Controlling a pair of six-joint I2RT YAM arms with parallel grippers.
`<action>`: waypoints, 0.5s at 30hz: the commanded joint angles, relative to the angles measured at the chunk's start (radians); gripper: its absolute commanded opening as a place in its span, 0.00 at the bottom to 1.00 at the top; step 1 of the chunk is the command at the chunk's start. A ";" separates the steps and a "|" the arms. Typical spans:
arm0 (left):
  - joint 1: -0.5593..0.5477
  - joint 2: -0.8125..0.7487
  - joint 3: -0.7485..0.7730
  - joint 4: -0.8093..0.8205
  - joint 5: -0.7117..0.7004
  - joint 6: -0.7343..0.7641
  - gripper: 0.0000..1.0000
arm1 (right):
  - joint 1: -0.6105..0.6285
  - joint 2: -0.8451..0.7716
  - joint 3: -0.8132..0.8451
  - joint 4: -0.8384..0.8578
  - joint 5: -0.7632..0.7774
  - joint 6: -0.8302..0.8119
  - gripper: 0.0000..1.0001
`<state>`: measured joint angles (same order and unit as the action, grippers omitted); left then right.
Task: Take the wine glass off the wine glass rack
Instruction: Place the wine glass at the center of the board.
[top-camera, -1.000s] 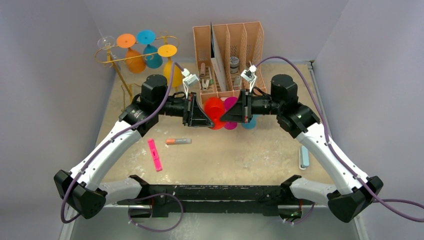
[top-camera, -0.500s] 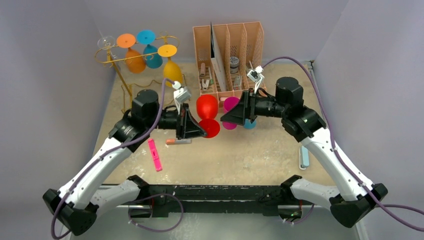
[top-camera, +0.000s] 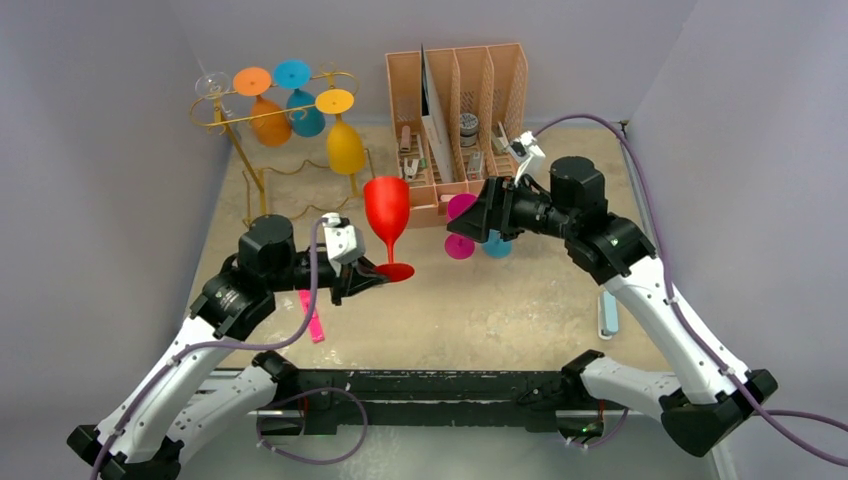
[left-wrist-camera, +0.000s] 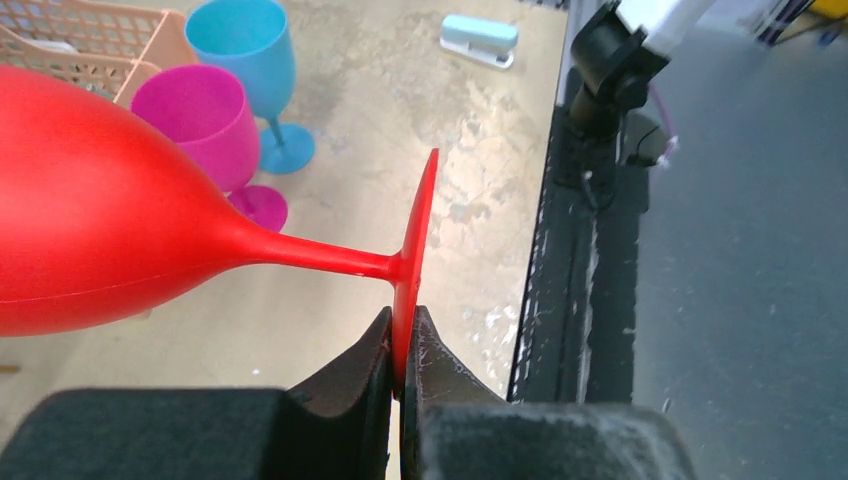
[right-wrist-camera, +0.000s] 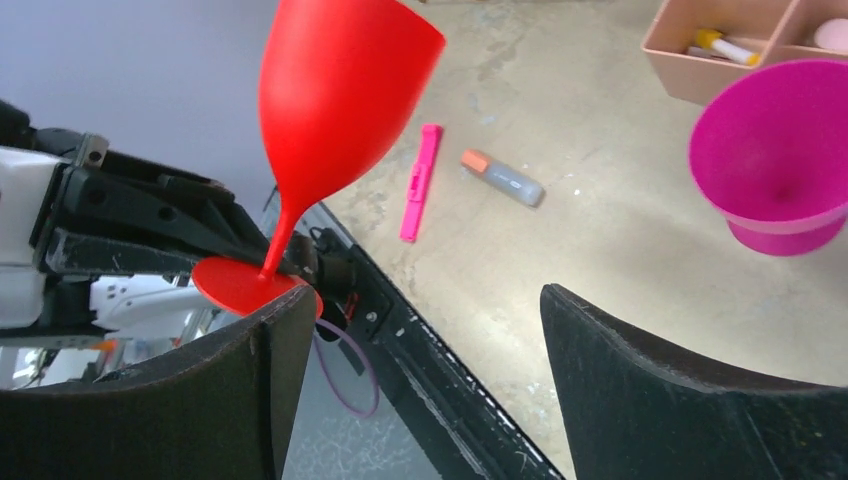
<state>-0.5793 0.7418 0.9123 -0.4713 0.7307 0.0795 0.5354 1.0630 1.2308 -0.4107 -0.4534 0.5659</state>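
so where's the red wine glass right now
In the top view the red wine glass is left of centre, roughly upright, its foot pinched by the left tool, between the gold rack and the magenta glass.

red wine glass (top-camera: 387, 215): you pulled it out from between both grippers; it's now bowl-up and has shifted toward 7 o'clock.
left gripper (left-wrist-camera: 401, 345): you drew it back toward 7 o'clock; it now pinches the foot alone.
right gripper (right-wrist-camera: 425, 310): you let go; the jaws are now spread wide and it has edged slightly toward 3 o'clock.
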 joint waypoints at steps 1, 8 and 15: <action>-0.005 0.013 0.009 -0.116 0.002 0.296 0.00 | -0.003 0.050 0.098 -0.097 0.089 -0.046 0.86; -0.004 0.033 -0.022 -0.210 -0.068 0.537 0.00 | -0.015 0.236 0.295 -0.176 -0.086 -0.054 0.88; -0.004 0.067 -0.055 -0.170 -0.122 0.601 0.00 | -0.015 0.333 0.375 -0.133 -0.206 -0.043 0.88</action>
<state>-0.5793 0.8173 0.8833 -0.6819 0.6506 0.5892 0.5213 1.3781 1.5463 -0.5549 -0.5652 0.5316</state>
